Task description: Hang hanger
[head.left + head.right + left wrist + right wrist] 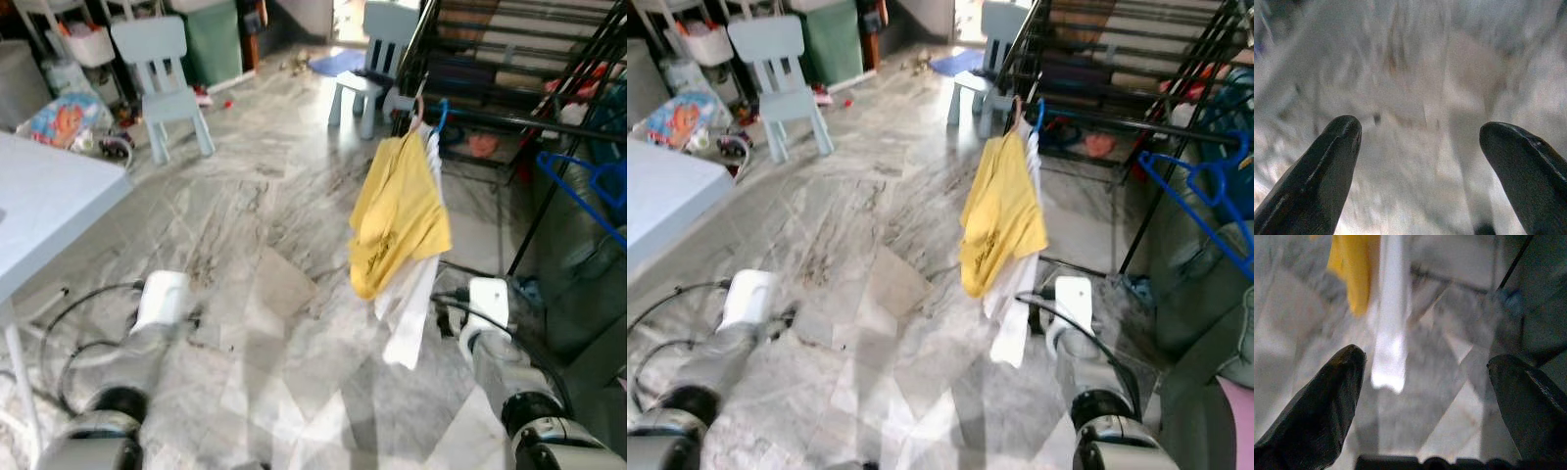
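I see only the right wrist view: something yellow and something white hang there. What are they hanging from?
Observer: Both garments, the yellow shirt and the white garment, hang on hangers hooked on a black rack.
Operator: Is another hanger nearby?
Observer: Yes, a bare blue hanger sits further to the robot's right.
Operator: What is the left pincer doing?
Observer: The left pincer is open above bare marble floor, holding nothing.
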Controlling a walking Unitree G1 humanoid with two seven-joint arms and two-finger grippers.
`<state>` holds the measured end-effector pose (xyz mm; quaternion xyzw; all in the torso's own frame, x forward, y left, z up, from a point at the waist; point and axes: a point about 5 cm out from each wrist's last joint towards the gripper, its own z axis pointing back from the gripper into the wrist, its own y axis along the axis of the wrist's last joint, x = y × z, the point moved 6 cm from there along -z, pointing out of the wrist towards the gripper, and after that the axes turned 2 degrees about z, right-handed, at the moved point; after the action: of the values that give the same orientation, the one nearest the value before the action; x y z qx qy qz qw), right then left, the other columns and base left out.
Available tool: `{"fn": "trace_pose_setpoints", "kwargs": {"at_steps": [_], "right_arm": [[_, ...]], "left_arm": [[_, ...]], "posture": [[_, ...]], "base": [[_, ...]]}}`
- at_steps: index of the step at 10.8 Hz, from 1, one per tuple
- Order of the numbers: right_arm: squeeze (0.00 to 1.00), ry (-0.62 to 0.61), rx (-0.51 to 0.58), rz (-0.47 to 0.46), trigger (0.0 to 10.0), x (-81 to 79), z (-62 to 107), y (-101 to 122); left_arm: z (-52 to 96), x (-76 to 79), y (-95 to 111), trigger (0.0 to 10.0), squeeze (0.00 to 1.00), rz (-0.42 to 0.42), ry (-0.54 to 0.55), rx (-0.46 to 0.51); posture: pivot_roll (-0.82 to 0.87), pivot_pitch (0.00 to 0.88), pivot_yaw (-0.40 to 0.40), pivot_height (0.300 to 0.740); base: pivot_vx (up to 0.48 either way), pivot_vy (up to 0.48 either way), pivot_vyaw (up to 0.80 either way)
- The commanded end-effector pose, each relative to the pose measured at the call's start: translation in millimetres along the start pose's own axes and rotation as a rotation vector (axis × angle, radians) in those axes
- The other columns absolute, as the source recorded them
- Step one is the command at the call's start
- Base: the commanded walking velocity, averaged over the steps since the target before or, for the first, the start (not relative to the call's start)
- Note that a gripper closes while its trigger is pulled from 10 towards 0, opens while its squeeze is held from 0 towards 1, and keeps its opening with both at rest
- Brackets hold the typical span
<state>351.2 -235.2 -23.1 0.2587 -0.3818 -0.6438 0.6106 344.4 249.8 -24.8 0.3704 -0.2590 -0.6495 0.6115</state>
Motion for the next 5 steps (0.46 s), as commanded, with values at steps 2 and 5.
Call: {"fn": "trace_pose_setpoints", "kwargs": {"at_steps": [2, 5], "right_arm": [[0.0, 0.043, -0.108, 0.035, 10.0, -13.6, 3.7, -36.1], [0.0, 0.016, -0.258, 0.027, 10.0, -3.0, 19.4, -98.6]], "left_arm": [[9.8, -0.1, -59.4, 10.0, 0.0, 0.131, -0.018, -0.174], [24.0, -6.4, -105.9, 10.0, 0.0, 0.209, 0.029, -0.295]], "posture": [[-0.01, 0.0, 0.005, 0.74], [-0.02, 0.0, 0.001, 0.74]], "base": [[0.0, 0.0, 0.0], [0.0, 0.0, 0.0]]}}
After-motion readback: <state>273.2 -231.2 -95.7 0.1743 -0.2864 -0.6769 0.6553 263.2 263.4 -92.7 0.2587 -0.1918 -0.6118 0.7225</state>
